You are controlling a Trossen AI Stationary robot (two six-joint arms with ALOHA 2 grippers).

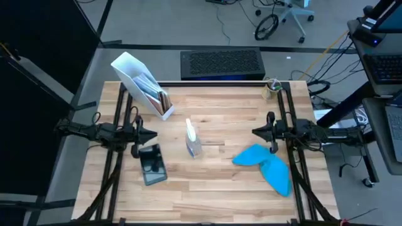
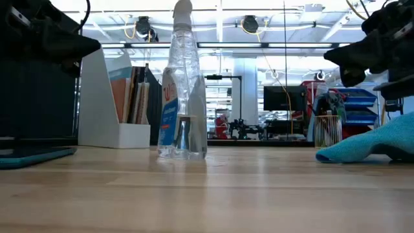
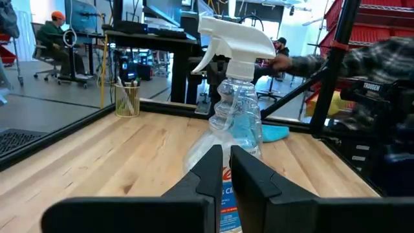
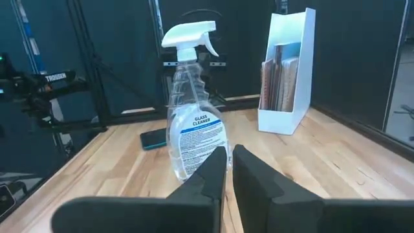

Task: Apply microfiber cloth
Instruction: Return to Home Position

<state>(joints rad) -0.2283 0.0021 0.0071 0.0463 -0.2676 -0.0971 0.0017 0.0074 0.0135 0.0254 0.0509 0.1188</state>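
Arms at the table's two side edges, cloth lying free on the wood.
Judged as a retreat to rest: each arm should ease back level, keep clear of the spray bottle (image 1: 193, 142) at mid-table, and not snag the microfiber cloth (image 1: 266, 166), which lies crumpled by the right edge toward the front right corner; the right gripper (image 1: 257, 132) hangs just above the cloth's inner end, jaws pressed together on nothing; the left gripper (image 1: 151, 134), near the left edge beside the tablet (image 1: 152, 166), is likewise closed and empty.

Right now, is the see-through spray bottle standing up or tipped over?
Standing up. The clear plastic spray bottle rests on its base on the wooden table, with its white trigger head on top.
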